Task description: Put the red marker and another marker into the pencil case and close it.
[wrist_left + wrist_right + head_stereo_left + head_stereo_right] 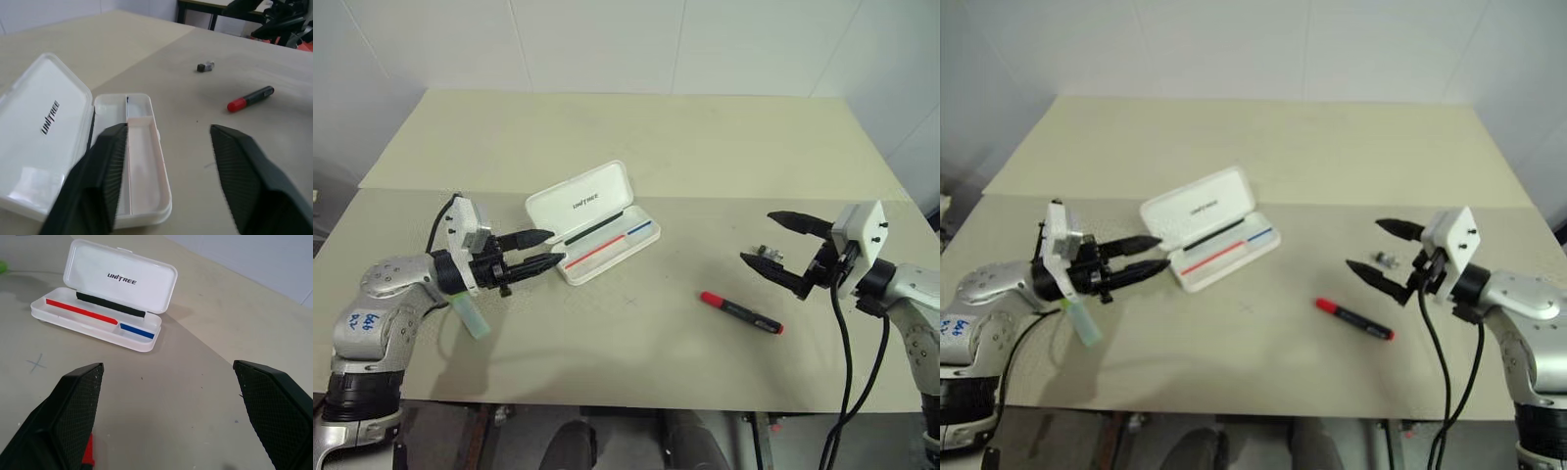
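An open white case sits mid-table, and the red marker lies loose to its right, near the right gripper, whose fingers are spread wide. The left gripper, fingers slightly apart and empty, hovers at the case's left end, with a pale green marker on the table below its arm. The red marker looks light, stiff and slick, so it is probably best pinched mid-barrel.

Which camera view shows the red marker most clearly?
The left eye view: the whole red marker lies unobstructed on the table. The right eye view matches; left wrist shows it farther off; right wrist shows a red sliver.
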Tool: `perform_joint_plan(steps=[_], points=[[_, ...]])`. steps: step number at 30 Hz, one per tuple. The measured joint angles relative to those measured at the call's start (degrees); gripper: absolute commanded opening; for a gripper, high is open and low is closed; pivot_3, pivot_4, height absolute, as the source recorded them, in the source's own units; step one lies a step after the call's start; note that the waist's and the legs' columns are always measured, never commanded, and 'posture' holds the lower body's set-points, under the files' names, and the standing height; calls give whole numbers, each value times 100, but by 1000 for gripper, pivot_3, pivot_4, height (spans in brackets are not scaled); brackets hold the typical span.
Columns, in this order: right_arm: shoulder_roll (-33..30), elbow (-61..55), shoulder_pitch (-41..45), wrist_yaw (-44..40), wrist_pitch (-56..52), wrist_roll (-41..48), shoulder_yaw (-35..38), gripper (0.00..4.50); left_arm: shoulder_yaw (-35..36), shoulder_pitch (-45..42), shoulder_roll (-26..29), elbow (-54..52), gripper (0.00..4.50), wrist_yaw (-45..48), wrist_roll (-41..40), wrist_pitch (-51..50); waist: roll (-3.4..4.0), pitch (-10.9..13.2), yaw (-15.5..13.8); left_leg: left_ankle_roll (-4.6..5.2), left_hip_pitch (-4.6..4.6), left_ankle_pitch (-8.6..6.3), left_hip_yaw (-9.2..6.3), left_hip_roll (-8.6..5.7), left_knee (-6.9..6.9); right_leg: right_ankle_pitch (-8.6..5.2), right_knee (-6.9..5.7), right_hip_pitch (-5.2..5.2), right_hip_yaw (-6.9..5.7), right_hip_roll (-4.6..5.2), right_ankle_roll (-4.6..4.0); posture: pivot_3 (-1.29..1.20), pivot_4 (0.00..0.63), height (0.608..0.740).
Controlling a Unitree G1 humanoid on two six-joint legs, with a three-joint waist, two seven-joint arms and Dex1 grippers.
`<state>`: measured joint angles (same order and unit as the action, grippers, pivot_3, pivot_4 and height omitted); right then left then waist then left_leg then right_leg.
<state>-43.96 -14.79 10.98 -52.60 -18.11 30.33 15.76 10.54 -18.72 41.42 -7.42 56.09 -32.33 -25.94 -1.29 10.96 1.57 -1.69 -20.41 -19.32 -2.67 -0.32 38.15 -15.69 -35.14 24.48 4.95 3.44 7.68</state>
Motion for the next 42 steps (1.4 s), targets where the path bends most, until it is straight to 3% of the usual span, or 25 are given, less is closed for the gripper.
perform_joint_plan(steps=[14,25,42], points=[[335,-980,-142,437,-325,186,-190,4500,-1219,-327,-244,334,2310,-117,1065,234,-1,0,-14,1,-4,0,-3,0,-1,1,4,1,-2,0,1,0,150,740],[561,-1329,-318,681,-337,191,-413,4500,-1425,-624,-316,443,2310,-485,1582,47,-1,0,-9,1,-2,0,-2,-3,5,1,-7,2,0,0,1,0,150,740],[559,-1688,-678,817,-362,373,-406,4500,-1839,-966,-278,833,2310,65,1868,39,-1,0,4,1,-1,1,-1,-2,8,0,-15,1,2,-5,1,0,150,740]])
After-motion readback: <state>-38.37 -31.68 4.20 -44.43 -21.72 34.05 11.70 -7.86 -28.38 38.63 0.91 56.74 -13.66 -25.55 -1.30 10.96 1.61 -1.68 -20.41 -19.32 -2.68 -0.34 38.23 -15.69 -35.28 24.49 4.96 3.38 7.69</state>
